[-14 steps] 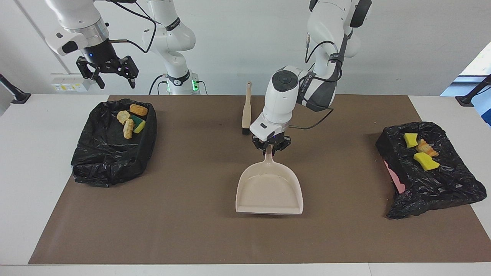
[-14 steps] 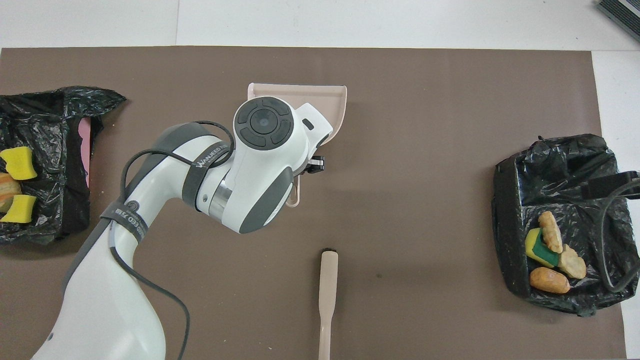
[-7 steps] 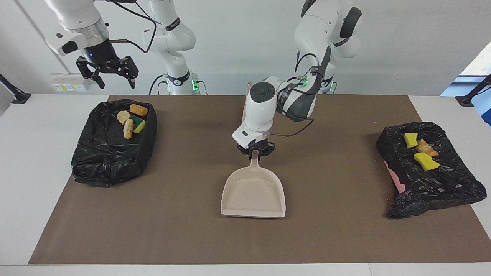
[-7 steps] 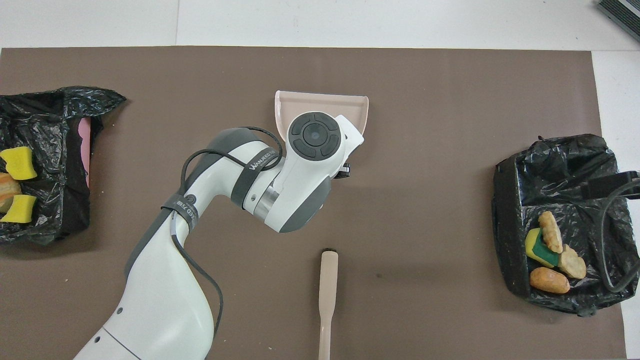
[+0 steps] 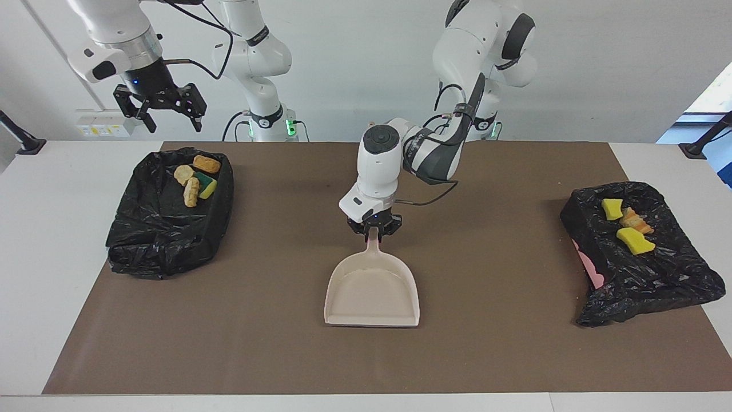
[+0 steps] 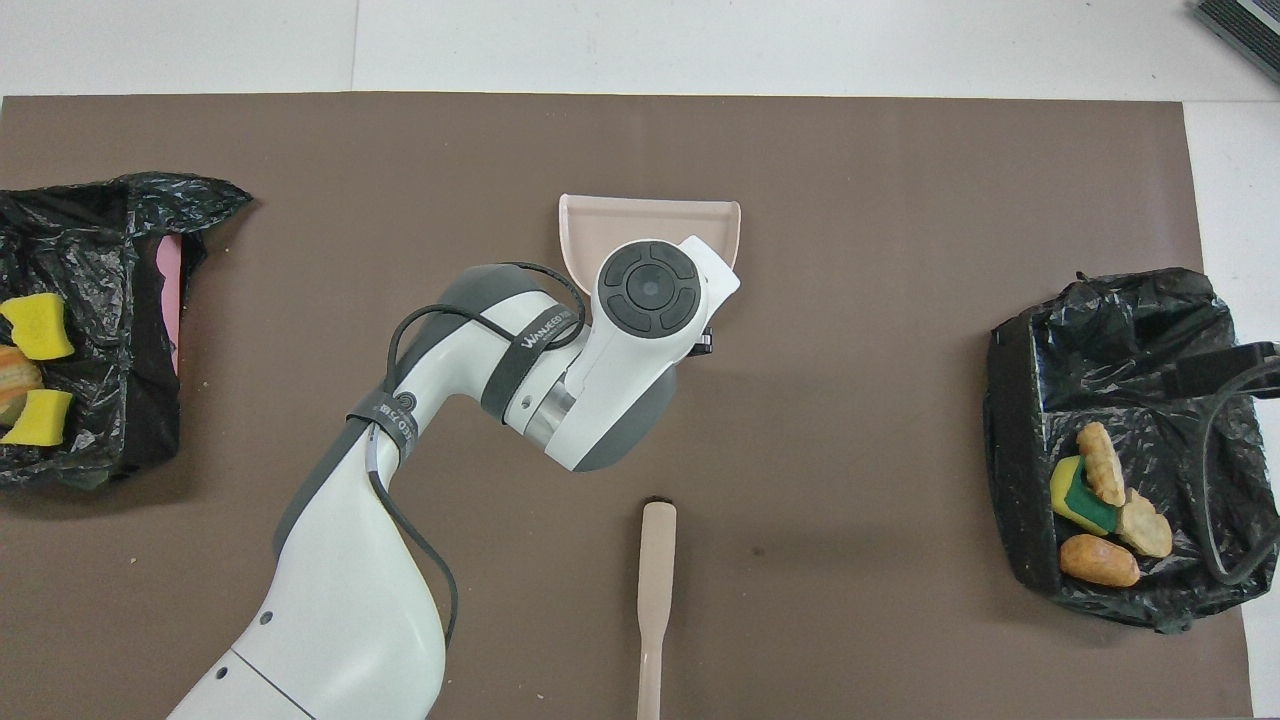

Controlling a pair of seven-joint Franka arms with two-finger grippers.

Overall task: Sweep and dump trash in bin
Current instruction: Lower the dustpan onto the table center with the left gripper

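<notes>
Trash first, at the right arm's end of the table: four scraps [image 5: 195, 174], tan lumps and a yellow-and-green sponge, lie inside a black-lined bin [image 5: 166, 240], and the right gripper [image 5: 160, 109] hangs high over that bin with its jaws wide apart, holding nothing. That arm is waiting.

Middle of the brown mat [image 5: 514, 343] now. The left gripper [image 5: 373, 229] is clamped on the handle of the beige dustpan [image 5: 372, 292], and the pan is held just above the mat with its open mouth pointing away from the robots (it looks empty from here). The brush [image 6: 655, 590] lies by itself nearer the robots than the pan, well apart from it, nobody holding it.

On to the left arm's end: a second black-lined bin [image 5: 646, 280] with three more scraps [image 5: 629, 226], two yellow chunks and an orange lump, resting on the crumpled liner.

No scrap shows on the mat, so the job looks close to finished. The risks? If those fingers lift off the thin handle at an angle, the pan could skid or tip. And the left gripper sits low over the mat, so a careless retreat could clip the brush.
</notes>
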